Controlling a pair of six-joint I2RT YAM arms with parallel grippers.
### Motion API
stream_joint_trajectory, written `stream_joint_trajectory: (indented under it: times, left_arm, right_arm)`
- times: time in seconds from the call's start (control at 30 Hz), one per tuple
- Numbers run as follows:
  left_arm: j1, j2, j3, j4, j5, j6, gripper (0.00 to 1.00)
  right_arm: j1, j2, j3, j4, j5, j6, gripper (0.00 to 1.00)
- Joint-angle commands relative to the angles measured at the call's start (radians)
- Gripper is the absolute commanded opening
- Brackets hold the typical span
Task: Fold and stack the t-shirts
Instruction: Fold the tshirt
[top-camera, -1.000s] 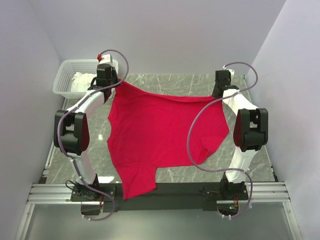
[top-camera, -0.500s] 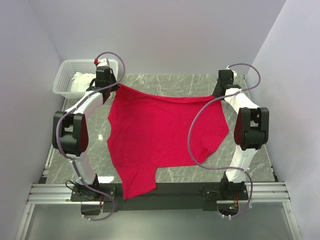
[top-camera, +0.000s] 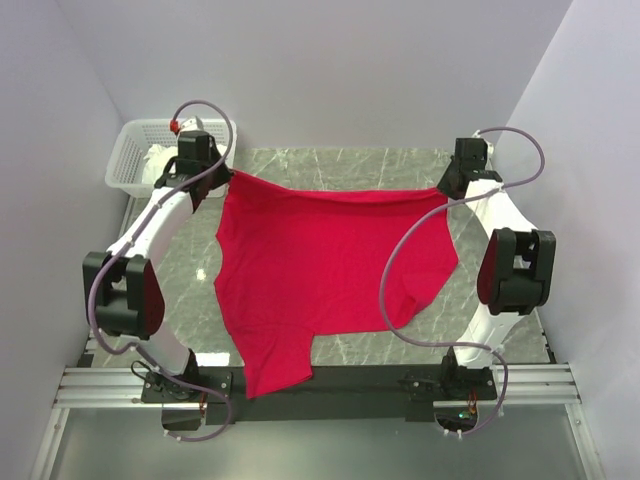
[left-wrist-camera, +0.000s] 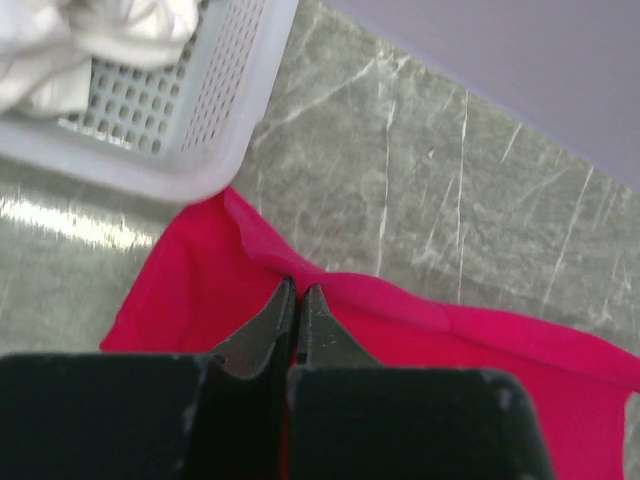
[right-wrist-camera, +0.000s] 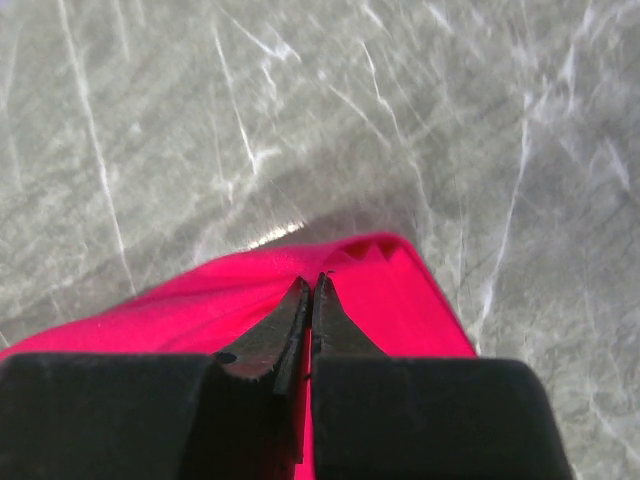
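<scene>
A: Pale lilac walls (top-camera: 300, 60) close in a grey marbled bench (top-camera: 340, 160), and a white lattice basket (top-camera: 128, 165) sits in one far corner. What does the overhead view give that the wrist views don't?

B: The whole red t-shirt (top-camera: 330, 270). It spreads from just beside the basket across the bench and away from it. Its lowest part laps over the dark rail (top-camera: 350, 380) by the arms' bases. Its far edge runs almost straight between the two arms. Each wrist view shows only one corner.

A: And what do the wrists add?

B: The grip. The left pincer (left-wrist-camera: 297, 290) has its jaws pressed together on a fold at the corner of the t-shirt next to the basket. I cannot tell whether fabric and basket touch. Crumpled white cloth (left-wrist-camera: 90, 40) lies inside the basket. The right pincer (right-wrist-camera: 312, 282) is clamped on red fabric as well, at the far corner well apart from the basket.

A: How do the arms stand?

B: The left arm (top-camera: 150, 230) reaches forward alongside the basket, with its elbow swung out toward the wall on that side. The right arm (top-camera: 500, 230) mirrors it on the side away from the basket. Both wrists end at the shirt's far edge, with the cloth hanging back from the tips toward the bases.
</scene>
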Motion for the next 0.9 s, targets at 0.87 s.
stream_joint_trajectory:
  times: [0.87]
  left_arm:
    - [0.004,-0.418,-0.404,-0.024,0.173,-0.371,0.01]
  right_arm:
    - [-0.088,-0.109,-0.158,-0.026,-0.08,0.067,0.0]
